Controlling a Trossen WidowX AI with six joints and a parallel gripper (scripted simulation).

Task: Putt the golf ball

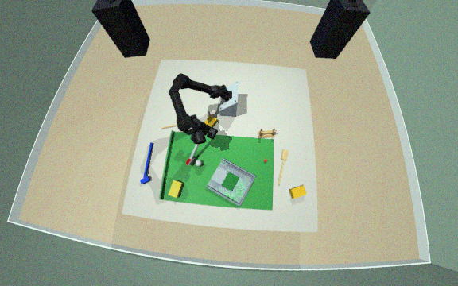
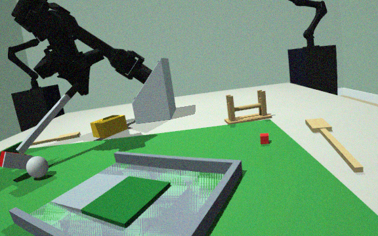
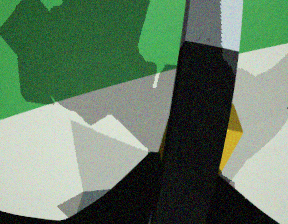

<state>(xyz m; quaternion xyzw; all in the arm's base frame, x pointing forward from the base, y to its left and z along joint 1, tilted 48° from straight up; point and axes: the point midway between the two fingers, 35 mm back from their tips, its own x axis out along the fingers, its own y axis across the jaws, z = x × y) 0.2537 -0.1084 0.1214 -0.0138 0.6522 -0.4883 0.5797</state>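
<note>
Looks like a robot test bench done up as mini-golf: tan bench with a raised rim, green turf mat, black camera posts at 12 o'clock.

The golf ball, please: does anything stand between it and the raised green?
Nothing loose lies between the golf ball and the raised green. Only the grey ramp separates them; the grey wall borders other sides. The putter head sits behind the ball.
</note>
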